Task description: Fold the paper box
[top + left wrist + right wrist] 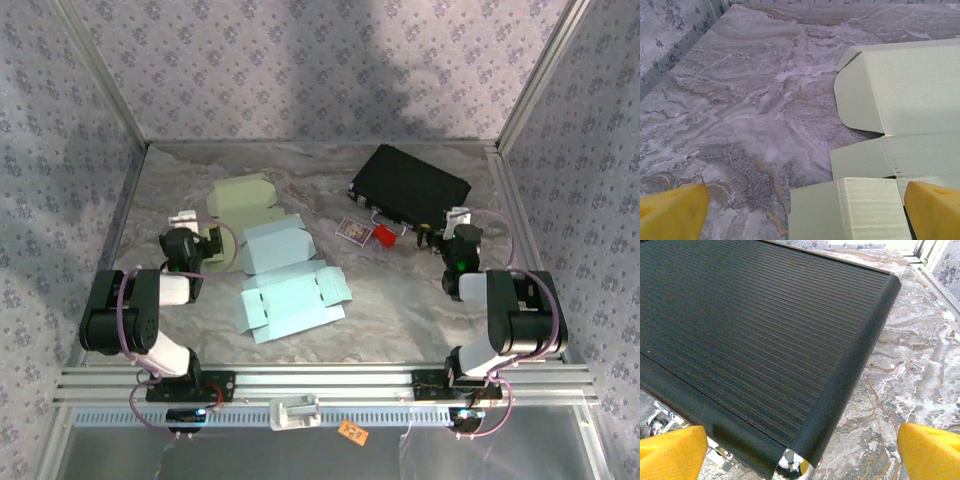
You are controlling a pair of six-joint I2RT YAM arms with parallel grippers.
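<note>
Both sets of jaws are spread wide and hold nothing: the left gripper (802, 212) is poised at the edge of a pale green blank (900, 95), the right gripper (800, 450) over a black case (765, 330). Lower centre in the top view, the flat blue paper box (292, 300) lies on the counter (400, 300). Thin card is judged light, springy and easily creased (probably slippery on marble), so a flap edge is best pinched beside a score line.

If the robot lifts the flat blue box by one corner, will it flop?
Probably a bit. The flat blue box looks like thin card with creases and loose flaps, so it would likely bend at the folds. It seems light, so a push would probably slide it over the smooth table.
</note>
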